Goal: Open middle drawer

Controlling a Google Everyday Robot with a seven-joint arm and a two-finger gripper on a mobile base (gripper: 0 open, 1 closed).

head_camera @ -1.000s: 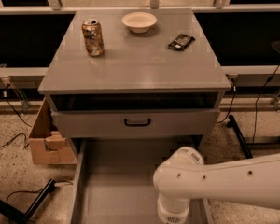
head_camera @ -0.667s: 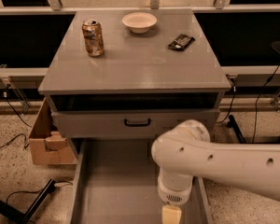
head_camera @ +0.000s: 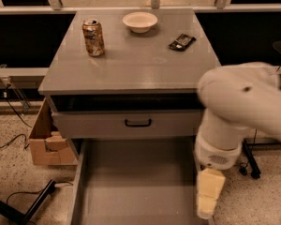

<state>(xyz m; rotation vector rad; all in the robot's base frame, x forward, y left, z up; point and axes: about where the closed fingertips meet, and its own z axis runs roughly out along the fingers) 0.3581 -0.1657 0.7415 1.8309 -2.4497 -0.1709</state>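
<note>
In the camera view, you are looking down at a grey cabinet (head_camera: 131, 67), and the middle drawer (head_camera: 136, 182) is sitting pulled well out toward the near edge, with its flat grey interior showing. Its front is running out of the picture at the bottom. Directly above and behind it, the upper drawer front (head_camera: 98, 124) is sitting pushed in, wearing a small black bar handle (head_camera: 138, 122) at its centre, with a dark gap lying between it and the cabinet top.

Your gripper (head_camera: 208, 198) is hanging at the near right, pointing down, right over the drawer's right-hand wall. I cannot tell whether it is open or closed. The white arm (head_camera: 243, 107) is bulking up above it and covering the cabinet's right corner.

On top, a drink can (head_camera: 93, 37) is standing upright at the far left, a pale bowl (head_camera: 139, 21) is sitting at the far middle, and a black packet (head_camera: 182, 41) is lying to the right of the bowl, all well apart. Down on the speckled floor to the left, a cardboard box (head_camera: 47, 142) is resting just beside the cabinet.
</note>
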